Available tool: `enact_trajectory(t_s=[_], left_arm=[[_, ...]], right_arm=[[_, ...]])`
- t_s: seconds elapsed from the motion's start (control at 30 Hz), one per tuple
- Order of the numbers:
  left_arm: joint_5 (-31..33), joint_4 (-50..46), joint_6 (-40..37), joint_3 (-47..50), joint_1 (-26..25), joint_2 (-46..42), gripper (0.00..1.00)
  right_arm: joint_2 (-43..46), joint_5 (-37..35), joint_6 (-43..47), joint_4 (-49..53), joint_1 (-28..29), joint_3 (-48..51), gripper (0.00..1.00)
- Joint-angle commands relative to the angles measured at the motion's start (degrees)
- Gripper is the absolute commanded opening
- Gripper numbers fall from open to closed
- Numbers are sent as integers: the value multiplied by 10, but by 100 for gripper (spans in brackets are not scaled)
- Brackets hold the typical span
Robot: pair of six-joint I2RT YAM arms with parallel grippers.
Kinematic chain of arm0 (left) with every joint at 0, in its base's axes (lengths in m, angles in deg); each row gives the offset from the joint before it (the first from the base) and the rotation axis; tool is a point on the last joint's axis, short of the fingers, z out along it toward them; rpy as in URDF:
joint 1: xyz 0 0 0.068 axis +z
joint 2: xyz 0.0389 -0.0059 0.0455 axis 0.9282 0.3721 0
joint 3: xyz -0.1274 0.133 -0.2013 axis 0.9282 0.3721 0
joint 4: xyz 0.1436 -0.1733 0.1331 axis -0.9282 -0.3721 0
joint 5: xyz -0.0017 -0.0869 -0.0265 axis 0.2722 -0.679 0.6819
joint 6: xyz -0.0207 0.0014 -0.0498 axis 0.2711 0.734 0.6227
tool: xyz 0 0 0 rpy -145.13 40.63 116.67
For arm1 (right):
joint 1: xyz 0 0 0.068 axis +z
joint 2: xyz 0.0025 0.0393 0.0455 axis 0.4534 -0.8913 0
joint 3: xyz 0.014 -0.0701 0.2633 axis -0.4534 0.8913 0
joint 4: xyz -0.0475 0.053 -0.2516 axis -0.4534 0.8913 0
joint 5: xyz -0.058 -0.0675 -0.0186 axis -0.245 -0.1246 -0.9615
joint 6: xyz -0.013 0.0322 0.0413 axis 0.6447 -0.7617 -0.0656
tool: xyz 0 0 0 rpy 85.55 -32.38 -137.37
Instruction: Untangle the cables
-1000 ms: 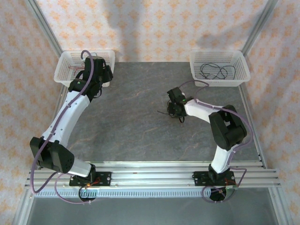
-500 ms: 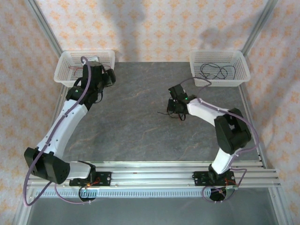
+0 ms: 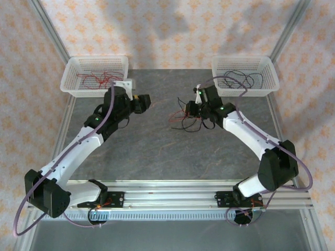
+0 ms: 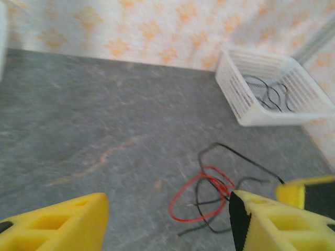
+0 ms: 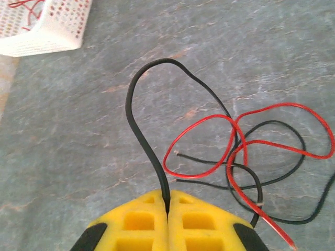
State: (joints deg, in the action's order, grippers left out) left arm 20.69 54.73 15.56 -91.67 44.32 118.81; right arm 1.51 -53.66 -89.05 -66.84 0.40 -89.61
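Grey veined table [image 3: 157, 151] before us carries tangled red and black cables [image 3: 183, 119]; our right fingers [image 5: 138, 222] pinch one black cable [image 5: 129, 104], our left fingers [image 4: 57, 222] gape wide

No readable text, labels, brands or numbers anywhere (wallpaper bears pattern, not lettering)

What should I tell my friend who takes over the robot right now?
Left gripper: open, holding nothing, near the tangle.
Right gripper: shut on a black wire of that tangle.
Tangle: red and black wires crossed on the mid-table.
Done: red wires in the left basket, black wires in the right basket.
Left: pull the tangle apart.
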Motion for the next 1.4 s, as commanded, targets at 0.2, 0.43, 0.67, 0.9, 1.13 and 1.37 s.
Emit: enact_trajectory(t_s=[0.2, 0.43, 0.67, 0.9, 1.13, 1.37], left_arm=[[-33, 139, -4, 93, -70, 25, 63], [39, 181, -41, 116, -138, 88, 72], [102, 250, -118, 132, -196, 160, 73], [115, 266, -128, 125, -212, 217, 72], [245, 277, -170, 87, -208, 290, 72], [254, 333, -224, 32, -185, 359, 67]], right_arm=[[33, 102, -6, -26, -20, -27, 0], [43, 95, -29, -37, -21, -18, 0], [50, 88, -57, -46, -25, -8, 0], [61, 87, -70, -52, -28, -2, 0], [68, 89, -71, -48, -28, -3, 0], [79, 85, -74, -43, -28, 0, 0]])
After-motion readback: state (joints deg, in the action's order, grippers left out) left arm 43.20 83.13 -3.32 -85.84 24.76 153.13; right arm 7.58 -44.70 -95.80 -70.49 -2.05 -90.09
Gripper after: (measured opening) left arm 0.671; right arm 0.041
